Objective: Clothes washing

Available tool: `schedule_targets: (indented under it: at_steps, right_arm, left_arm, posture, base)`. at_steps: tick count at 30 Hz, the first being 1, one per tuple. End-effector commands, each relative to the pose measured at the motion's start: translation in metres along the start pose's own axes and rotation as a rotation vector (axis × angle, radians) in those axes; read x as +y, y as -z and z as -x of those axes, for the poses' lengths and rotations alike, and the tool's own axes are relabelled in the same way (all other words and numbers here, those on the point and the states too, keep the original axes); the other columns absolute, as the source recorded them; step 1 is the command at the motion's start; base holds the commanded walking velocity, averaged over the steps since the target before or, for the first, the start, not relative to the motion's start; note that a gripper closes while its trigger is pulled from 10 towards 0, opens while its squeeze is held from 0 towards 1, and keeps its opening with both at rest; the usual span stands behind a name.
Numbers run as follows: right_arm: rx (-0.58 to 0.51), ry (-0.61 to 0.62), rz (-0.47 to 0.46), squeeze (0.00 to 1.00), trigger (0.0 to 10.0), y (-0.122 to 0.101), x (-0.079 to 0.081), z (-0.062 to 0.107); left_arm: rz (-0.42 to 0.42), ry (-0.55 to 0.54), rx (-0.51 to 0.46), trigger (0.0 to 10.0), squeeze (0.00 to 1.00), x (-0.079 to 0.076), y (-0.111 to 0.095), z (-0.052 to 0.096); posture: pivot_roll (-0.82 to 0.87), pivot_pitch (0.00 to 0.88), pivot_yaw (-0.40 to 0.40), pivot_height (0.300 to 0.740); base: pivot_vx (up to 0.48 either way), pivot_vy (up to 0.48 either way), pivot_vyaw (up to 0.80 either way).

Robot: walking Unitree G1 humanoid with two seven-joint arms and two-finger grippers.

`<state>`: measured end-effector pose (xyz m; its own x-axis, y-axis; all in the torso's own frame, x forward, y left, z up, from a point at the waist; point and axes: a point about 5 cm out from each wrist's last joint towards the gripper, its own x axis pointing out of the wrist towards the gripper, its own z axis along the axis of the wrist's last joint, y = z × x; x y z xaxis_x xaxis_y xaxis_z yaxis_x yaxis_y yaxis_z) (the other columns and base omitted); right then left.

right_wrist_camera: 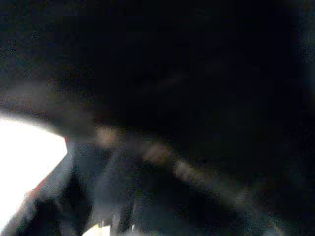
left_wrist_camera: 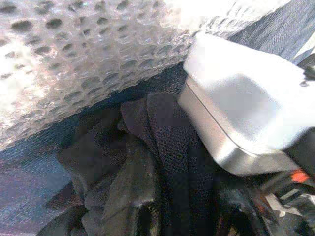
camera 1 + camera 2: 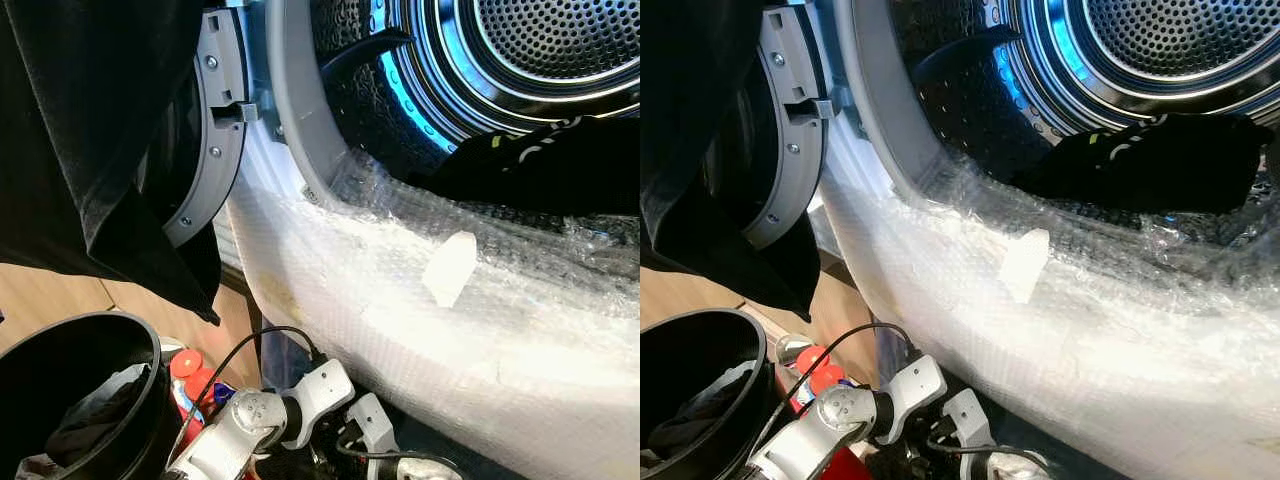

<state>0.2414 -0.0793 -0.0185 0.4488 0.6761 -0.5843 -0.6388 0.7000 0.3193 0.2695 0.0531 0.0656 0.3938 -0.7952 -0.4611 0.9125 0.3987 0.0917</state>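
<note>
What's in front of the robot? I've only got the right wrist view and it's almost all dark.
Observer: From the head views, an open washing machine drum, its front wrapped in bubble wrap.
Operator: Anything inside it?
Observer: A dark garment lies in the drum's mouth.
Operator: Where's the rest of the laundry?
Observer: Dark clothes sit in a black basket at the robot's lower left.
</note>
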Motion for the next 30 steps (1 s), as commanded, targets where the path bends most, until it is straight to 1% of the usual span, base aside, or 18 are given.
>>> schedule_targets:
  at_steps: [1,2,3,4,11,14,20,23,28,30]
  right_arm:
    - [0.028,0.048,-0.023,0.0,10.0,0.007,0.0,-0.004]
    - [0.028,0.048,-0.023,0.0,10.0,0.007,0.0,-0.004]
    - [0.012,0.086,-0.033,0.0,8.5,0.004,-0.003,-0.004]
    - [-0.02,0.141,-0.053,0.0,0.0,-0.001,-0.008,-0.005]
    - [-0.058,0.162,-0.052,0.0,0.0,-0.01,-0.01,-0.007]
    - [-0.067,0.201,-0.042,0.0,0.0,-0.012,-0.016,-0.005]
    - [-0.102,0.206,-0.056,0.0,0.0,-0.015,-0.021,-0.001]
    - [-0.097,0.219,-0.056,0.0,0.0,-0.014,-0.024,0.0]
    - [-0.113,0.207,-0.059,0.0,0.0,-0.013,-0.024,0.001]
    - [-0.114,0.189,-0.044,0.0,0.0,-0.012,-0.023,0.001]
  left_arm:
    - [-0.042,0.052,-0.164,0.0,0.0,-0.006,-0.037,-0.005]
    - [-0.042,0.052,-0.164,0.0,0.0,-0.006,-0.037,-0.005]
    - [-0.044,0.048,-0.166,0.0,0.0,-0.005,-0.038,-0.005]
    - [-0.041,0.037,-0.176,0.0,0.0,-0.002,-0.041,-0.004]
    - [-0.042,0.04,-0.174,0.0,0.0,0.0,-0.042,-0.002]
    - [-0.041,0.043,-0.176,0.0,0.0,0.0,-0.043,-0.003]
    - [-0.044,0.044,-0.177,0.0,0.0,0.001,-0.044,-0.004]
    - [-0.041,0.046,-0.175,0.0,0.0,0.001,-0.044,-0.003]
    - [-0.041,0.038,-0.172,0.0,0.0,0.003,-0.044,-0.003]
    - [-0.041,0.035,-0.17,0.0,0.0,0.003,-0.043,-0.002]
  posture:
    - [-0.03,0.0,-0.001,0.74]
    - [-0.03,0.0,-0.001,0.74]
    - [-0.02,0.0,-0.001,0.74]
    - [-0.01,0.0,0.003,0.74]
    - [-0.03,0.0,0.016,0.74]
    - [-0.03,0.007,0.02,0.74]
    - [-0.04,0.013,0.026,0.74]
    - [-0.03,0.014,0.025,0.74]
    - [-0.03,0.014,0.025,0.74]
    - [-0.03,0.019,0.027,0.74]
  base:
    - [0.0,0.0,0.0]
    - [0.0,0.0,0.0]
    - [0.0,0.0,0.0]
    - [0.0,0.0,0.0]
    - [0.0,0.0,0.0]
    - [0.0,0.0,0.0]
    - [0.0,0.0,0.0]
    - [0.0,0.0,0.0]
    - [0.0,0.0,0.0]
    - [0.0,0.0,0.0]
